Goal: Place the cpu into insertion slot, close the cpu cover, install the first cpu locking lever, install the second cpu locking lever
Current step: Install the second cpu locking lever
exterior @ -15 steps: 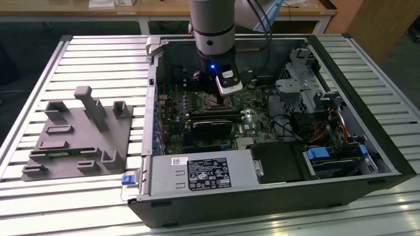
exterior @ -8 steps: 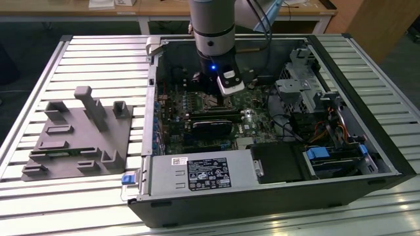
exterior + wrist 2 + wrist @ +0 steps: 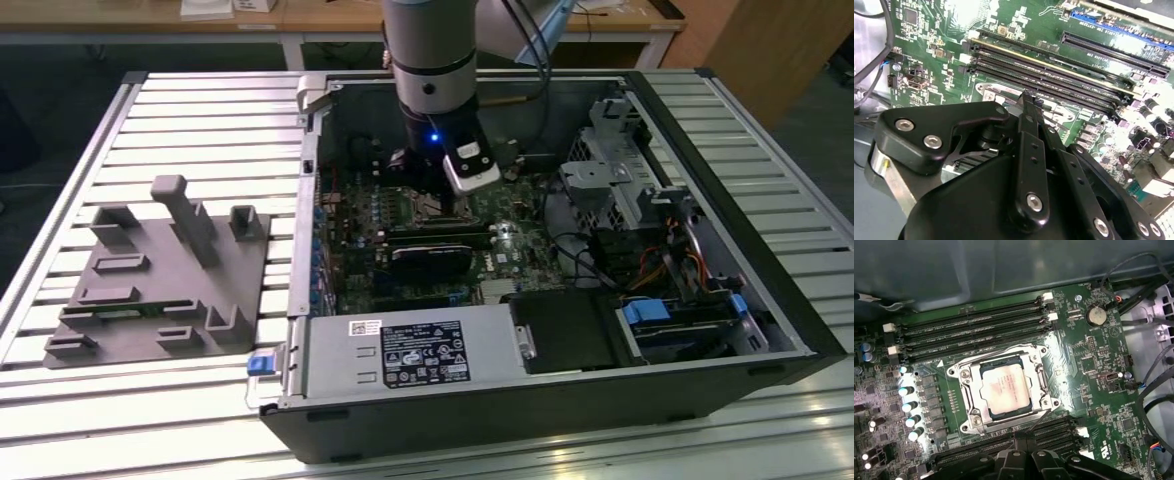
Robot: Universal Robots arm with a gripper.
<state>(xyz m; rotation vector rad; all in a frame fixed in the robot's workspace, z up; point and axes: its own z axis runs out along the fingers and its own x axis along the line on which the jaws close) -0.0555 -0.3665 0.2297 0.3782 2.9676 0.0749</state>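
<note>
green motherboard [image 3: 1089, 365], cpu [image 3: 1005, 390] under cover [image 3: 971, 400]

Silver cpu [image 3: 1005, 391] under closed cpu cover [image 3: 1004, 390]

Black tool [image 3: 1029, 107] linkage with silver bolts in foreground, narrow fingertip ending just before long black memory slots [image 3: 1054, 75], green motherboard [image 3: 929, 30] beneath, blue connector [image 3: 1114, 27] beyond, dark cables [image 3: 876, 60] at board edge, fingers' spacing hidden.

**Chip seated, cover down**

The cpu [image 3: 1005, 390] sits in the insertion slot [image 3: 970, 415], under the cpu cover [image 3: 1040, 385]. Memory slots [image 3: 974, 330] flank the socket. At the exterior view's left, a fixture block [image 3: 158, 290] lies beside the computer case [image 3: 787, 300].
</note>
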